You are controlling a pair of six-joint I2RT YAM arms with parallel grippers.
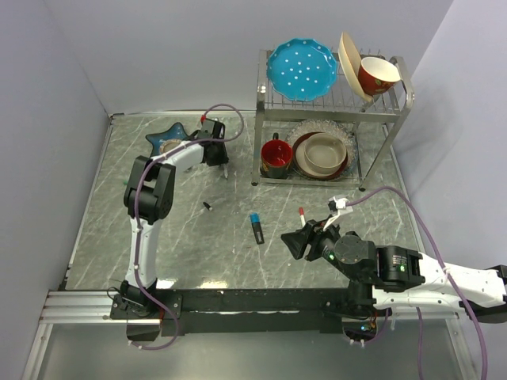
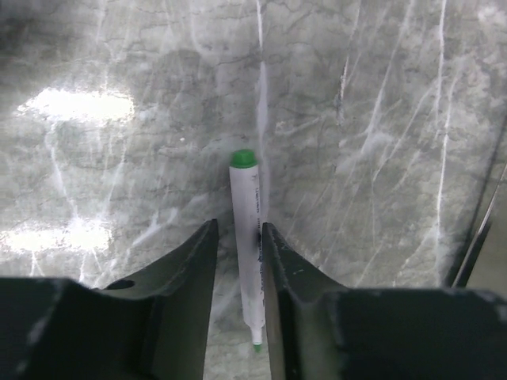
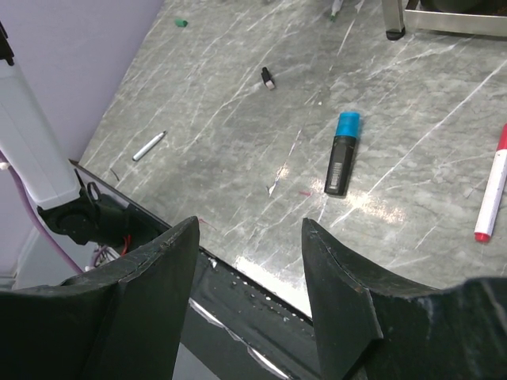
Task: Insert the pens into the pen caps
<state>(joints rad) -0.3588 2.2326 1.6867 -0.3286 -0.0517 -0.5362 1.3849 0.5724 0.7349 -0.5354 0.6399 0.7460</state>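
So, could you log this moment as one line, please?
left gripper: straddles white pen, grip unclear | right gripper: open | black marker: loose

A black marker [image 1: 256,227] with a blue end lies mid-surface. A red-tipped white pen [image 1: 302,215] lies right of it and a black cap [image 1: 207,206] left. A green-ended white pen [image 2: 247,237] is farther back.

The grey marbled table [image 1: 190,253] carries a dish rack [image 1: 386,117] back right and a teal star dish [image 1: 166,139] back left. Mid-table lie a black marker [image 1: 257,228], a red-tipped pen [image 1: 302,214] and a black cap [image 1: 207,206]. A grey pen [image 3: 148,146] and a teal cap [image 3: 181,22] lie well apart.
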